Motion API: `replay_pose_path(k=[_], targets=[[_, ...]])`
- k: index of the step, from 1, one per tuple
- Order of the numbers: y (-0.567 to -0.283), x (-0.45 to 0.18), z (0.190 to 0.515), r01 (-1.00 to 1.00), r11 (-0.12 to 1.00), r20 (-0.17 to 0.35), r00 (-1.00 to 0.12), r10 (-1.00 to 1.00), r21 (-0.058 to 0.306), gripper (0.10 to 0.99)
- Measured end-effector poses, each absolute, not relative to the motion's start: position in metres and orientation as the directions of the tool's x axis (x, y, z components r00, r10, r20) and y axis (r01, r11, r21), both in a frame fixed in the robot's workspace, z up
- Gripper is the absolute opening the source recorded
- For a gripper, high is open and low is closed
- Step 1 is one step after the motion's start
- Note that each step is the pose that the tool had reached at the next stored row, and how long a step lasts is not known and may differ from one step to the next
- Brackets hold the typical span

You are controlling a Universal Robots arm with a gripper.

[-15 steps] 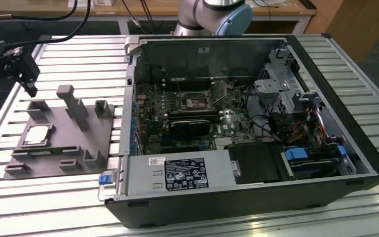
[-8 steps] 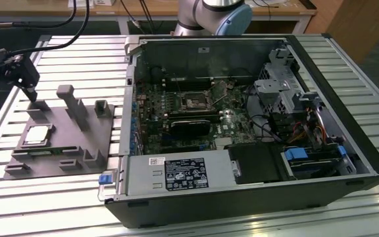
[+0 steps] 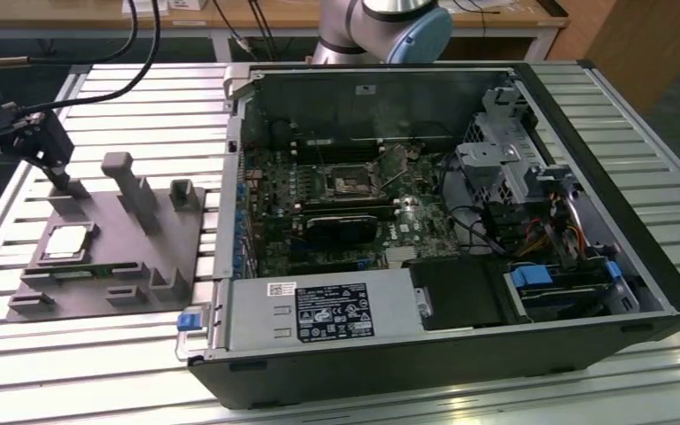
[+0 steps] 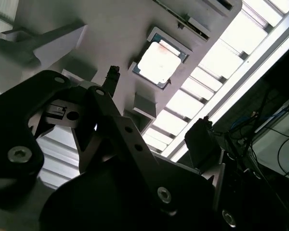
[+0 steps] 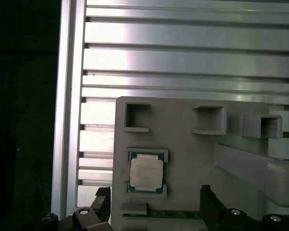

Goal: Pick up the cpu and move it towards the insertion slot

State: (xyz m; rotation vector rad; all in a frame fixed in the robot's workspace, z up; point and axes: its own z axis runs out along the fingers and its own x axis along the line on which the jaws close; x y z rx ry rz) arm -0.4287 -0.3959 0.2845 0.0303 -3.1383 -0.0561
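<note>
CPU (image 5: 146, 173) is seen lying flat in a shallow nest of the grey fixture (image 3: 110, 232), lower than the gripper (image 5: 156, 204) and just past its fingertips, untouched. The gripper's 2 fingers (image 5: 209, 202) are spread wide, wider than the chip, as is shown in both wrist views. Raised lips are seen along 2 opposite edges of the nest, and the other 2 edges are left open. Beside the gripper, 1 tall post rises from the fixture, while the room straight above the chip is unobstructed. A green memory stick (image 5: 178, 214) is seen beside the nest, between the fingertips in the first wrist view. The insertion slot (image 3: 350, 183) is shown in the exterior view, well apart from the gripper toward the exterior view's right. It sits inside the open computer case (image 3: 316, 372), whose side wall stands between them. The slatted table (image 3: 127, 97) is seen around the fixture.
</note>
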Motion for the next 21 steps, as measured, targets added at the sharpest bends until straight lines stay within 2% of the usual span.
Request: replay_pose_path(k=[21], targets=[[-0.396,-0.43,0.255,-0.019,0.999,0.007,-1.0,-0.019,0.036,0.824]])
